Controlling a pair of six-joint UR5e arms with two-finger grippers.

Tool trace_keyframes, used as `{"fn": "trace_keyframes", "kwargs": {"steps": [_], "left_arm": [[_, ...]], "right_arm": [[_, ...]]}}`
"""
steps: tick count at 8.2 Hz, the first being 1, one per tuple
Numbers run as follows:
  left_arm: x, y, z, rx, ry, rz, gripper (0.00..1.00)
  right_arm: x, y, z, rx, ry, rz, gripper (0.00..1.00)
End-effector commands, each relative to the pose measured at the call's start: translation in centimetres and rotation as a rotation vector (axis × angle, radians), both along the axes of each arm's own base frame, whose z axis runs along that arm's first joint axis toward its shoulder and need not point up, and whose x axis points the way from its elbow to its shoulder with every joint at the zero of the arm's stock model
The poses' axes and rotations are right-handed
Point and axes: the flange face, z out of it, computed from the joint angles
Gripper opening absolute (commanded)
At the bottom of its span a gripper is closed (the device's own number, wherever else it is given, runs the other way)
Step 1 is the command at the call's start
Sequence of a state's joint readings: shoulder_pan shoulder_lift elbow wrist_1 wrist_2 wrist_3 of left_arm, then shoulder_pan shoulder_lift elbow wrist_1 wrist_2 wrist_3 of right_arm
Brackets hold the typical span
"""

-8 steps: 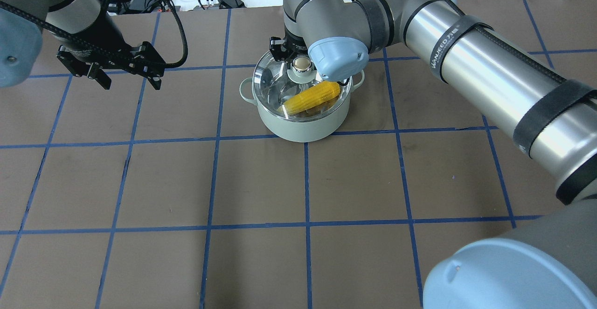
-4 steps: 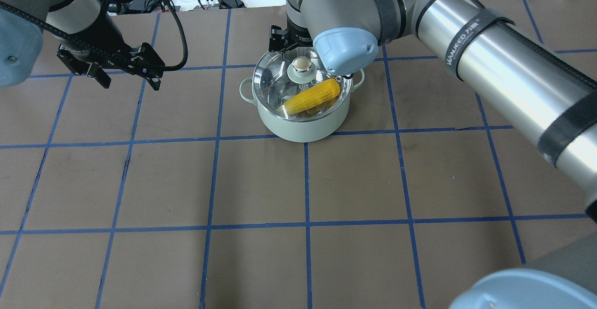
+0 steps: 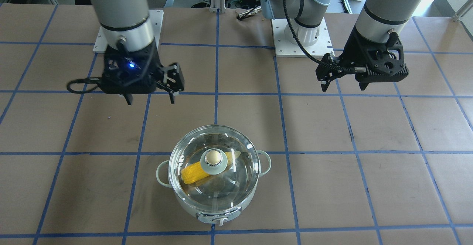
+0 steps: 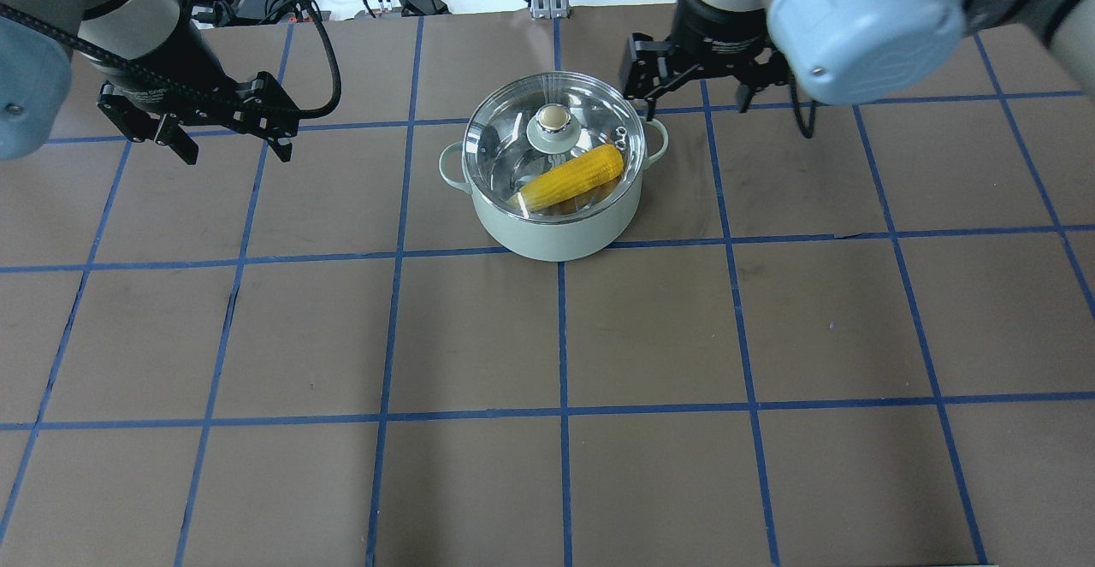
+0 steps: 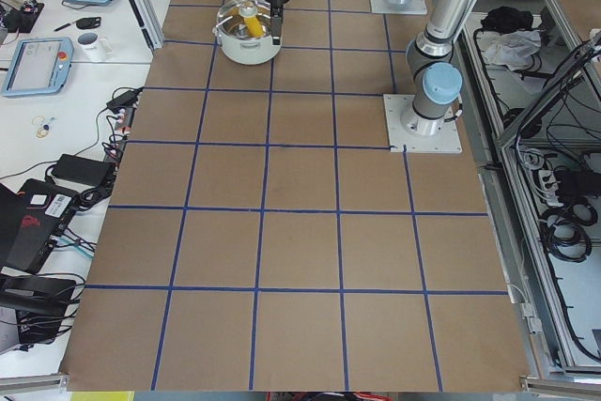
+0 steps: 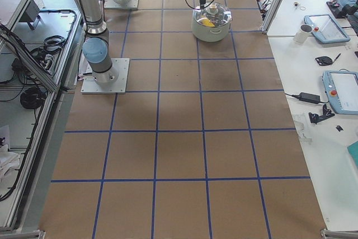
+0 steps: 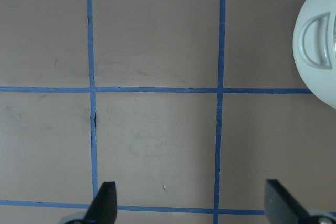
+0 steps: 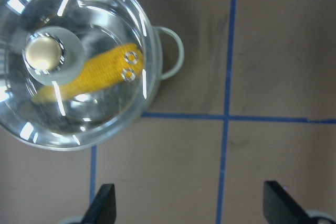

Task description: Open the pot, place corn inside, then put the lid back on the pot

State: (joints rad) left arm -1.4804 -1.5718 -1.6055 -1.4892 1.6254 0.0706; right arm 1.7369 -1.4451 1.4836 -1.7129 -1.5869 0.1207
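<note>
Counter: brown surface marked into squares by blue tape lines; it carries the pot
Pot: pale mint green, upright near the middle of the counter, a loop handle on each side, closed by the lid
Lid: clear glass dome seated level on the pot's rim, touching it all round
Right claw: fingers spread wide, holding nothing, raised above the counter off the pot's right handle side, clear of the lid
Left claw: fingers spread wide, empty, hanging over bare counter well apart from the pot on its left side
Corn: yellow ear lying slantwise inside the pot, seen through the glass
Knob: beige-gold, on a pale green base at the lid's centre, nothing touching it
</note>
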Motion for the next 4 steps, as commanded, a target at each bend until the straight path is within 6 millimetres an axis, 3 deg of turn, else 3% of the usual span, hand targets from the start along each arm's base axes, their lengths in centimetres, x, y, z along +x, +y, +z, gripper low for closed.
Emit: {"fn": "trace_keyframes", "kwargs": {"steps": [1, 4], "left_arm": [[-0.01, 0.05, 0.18, -0.005, 0.001, 0.011, 1.00], [-0.03, 0.12, 0.18, -0.006, 0.002, 0.011, 1.00]], "right_arm": [[-8.74, 4.93, 4.01, 0.120, 0.016, 0.018, 1.00], [-8.90, 4.94, 4.25, 0.108, 0.024, 0.023, 1.00]]}}
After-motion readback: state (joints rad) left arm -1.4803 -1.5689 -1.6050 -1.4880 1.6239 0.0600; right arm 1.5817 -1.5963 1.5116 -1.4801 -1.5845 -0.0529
